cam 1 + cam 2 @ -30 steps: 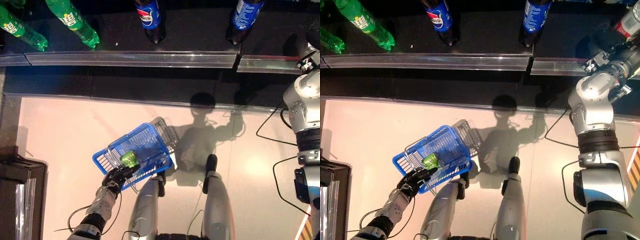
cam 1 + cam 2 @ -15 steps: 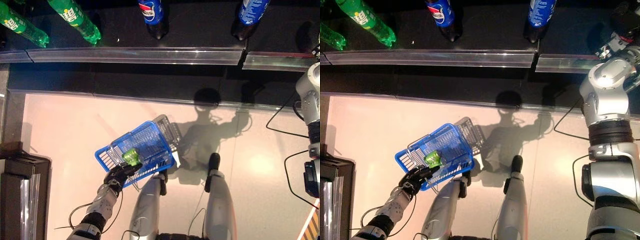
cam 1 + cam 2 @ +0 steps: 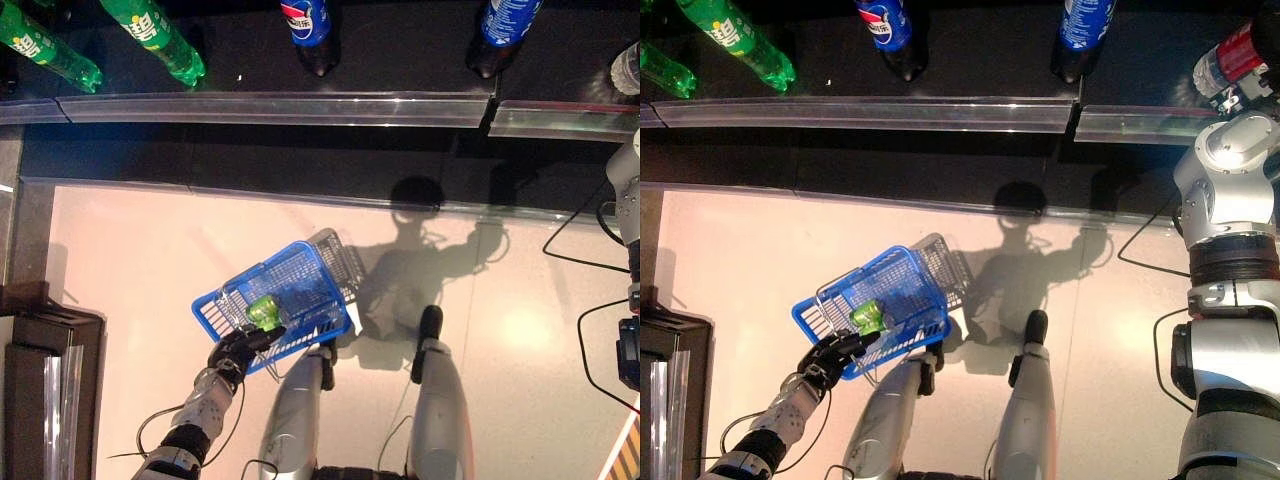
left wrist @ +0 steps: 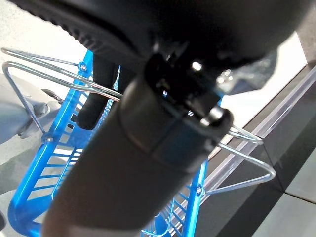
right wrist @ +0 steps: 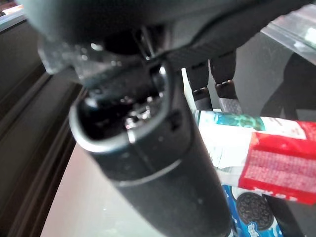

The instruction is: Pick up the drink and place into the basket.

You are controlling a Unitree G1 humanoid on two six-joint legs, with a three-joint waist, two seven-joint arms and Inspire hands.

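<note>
Drink (image 3: 1232, 55) is now appearing above the shelf edge, clasped in the right robot hand (image 5: 217, 79), while the left robot hand (image 3: 236, 350) is gripping the basket (image 3: 300, 275) handle.

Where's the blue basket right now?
The blue basket hangs low on the robot's left in the eye views, its wire handle gripped by the left hand, with a green can lying inside it.
</note>
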